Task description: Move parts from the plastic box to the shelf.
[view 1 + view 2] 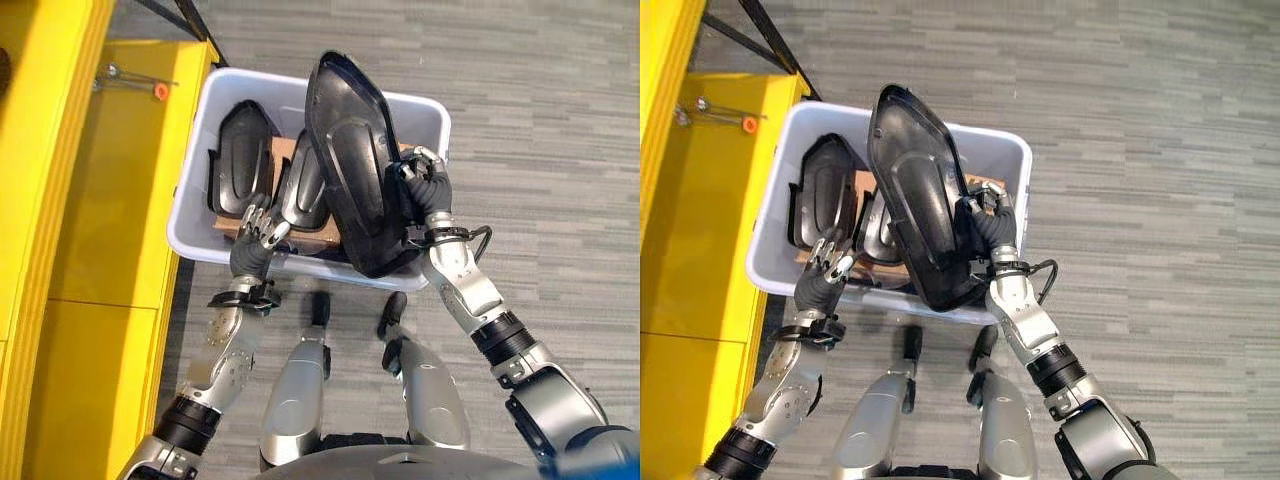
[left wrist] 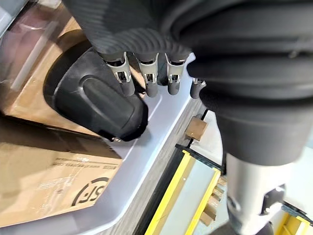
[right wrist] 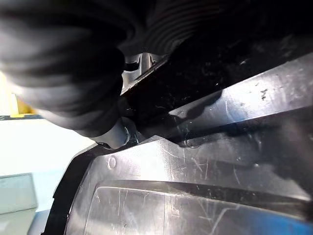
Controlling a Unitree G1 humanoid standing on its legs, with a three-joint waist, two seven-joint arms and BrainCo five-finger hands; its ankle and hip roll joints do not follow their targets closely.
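Your right hand (image 1: 425,185) grips the big black part (image 1: 350,165), lifted on end above the plastic box (image 1: 425,115), with the yellow shelf (image 1: 100,200) across the box beyond your relaxed, empty left hand (image 1: 255,232).

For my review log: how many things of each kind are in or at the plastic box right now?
Black moulded parts: 3, one lifted by the right hand, two lying in the box
Plastic box: 1
Cardboard piece: 1
Total: 5
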